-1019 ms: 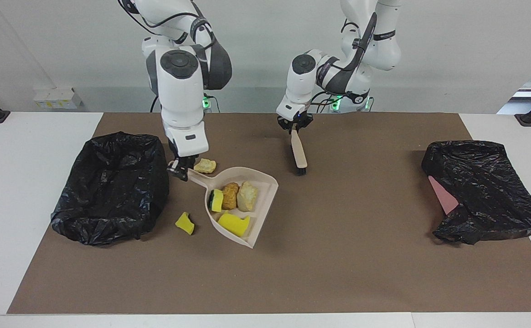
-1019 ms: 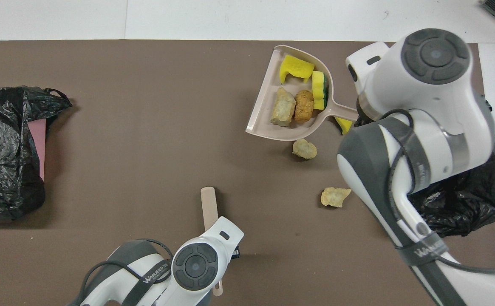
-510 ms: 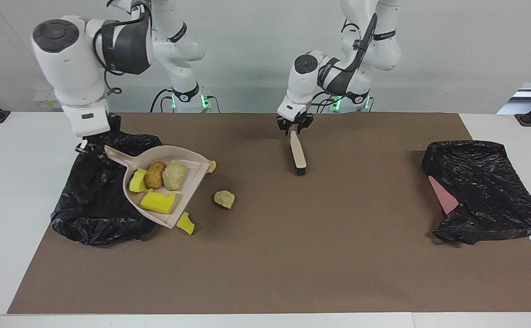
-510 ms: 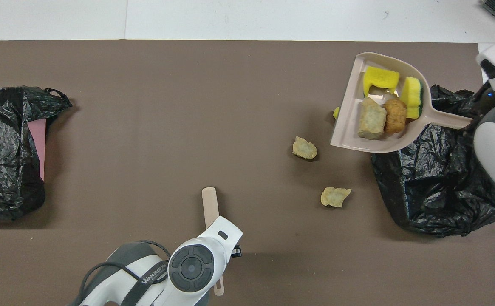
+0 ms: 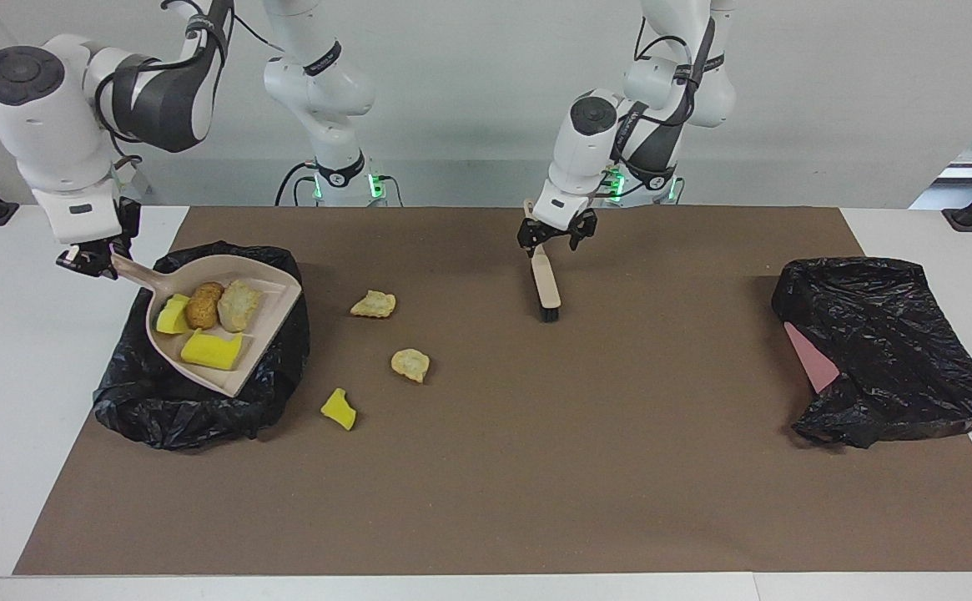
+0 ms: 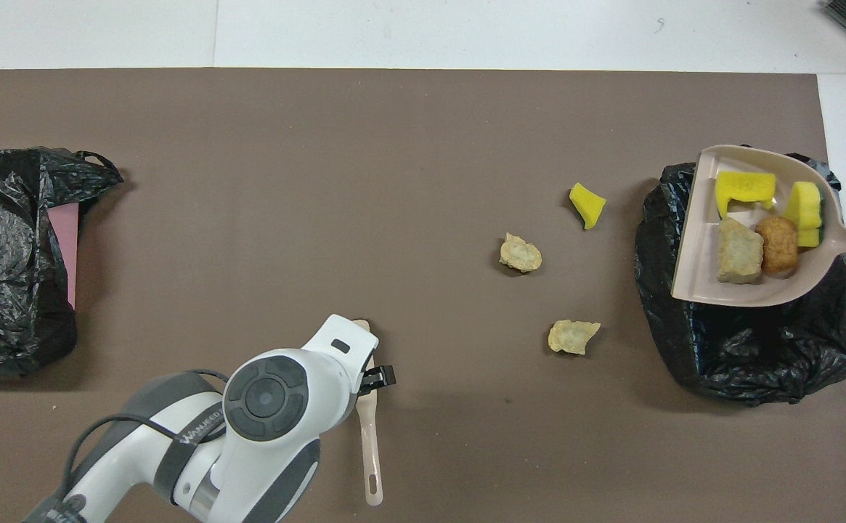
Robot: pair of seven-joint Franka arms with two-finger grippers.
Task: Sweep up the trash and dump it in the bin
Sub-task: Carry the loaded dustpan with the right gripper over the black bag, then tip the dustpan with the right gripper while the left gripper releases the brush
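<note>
- Dump step, as far as I can judge: the right gripper (image 5: 89, 260) is clamped on the handle of the beige dustpan (image 5: 227, 334), holding it up over the black-bagged bin (image 5: 202, 409) at the right arm's end of the table.
- Four bits of the trash ride in the pan — two yellow foam pieces (image 5: 210, 349) and two tan-brown lumps (image 5: 238, 305) — and none look tipped out yet.
- Three chunks lie loose on the brown mat (image 5: 536, 467): a yellow bit (image 5: 339, 408) just beside the bin, and two tan lumps (image 5: 410, 364) toward the middle of the mat.
- Left gripper (image 5: 555, 238) hangs over the bristle end of the brush (image 5: 546, 288), fingers spread, nothing in them. The brush lies flat on the mat, near the robots' edge.
- Next move, I'd guess: tilt the pan so its open lip drops inside the bag's rim. The lip sits close to the rim on the mat side, so a sloppy tilt could spill onto the mat.
- Plenty of open mat in the middle for sweeping the leftovers; the second black bag (image 5: 886, 351) is well apart at the left arm's end.
</note>
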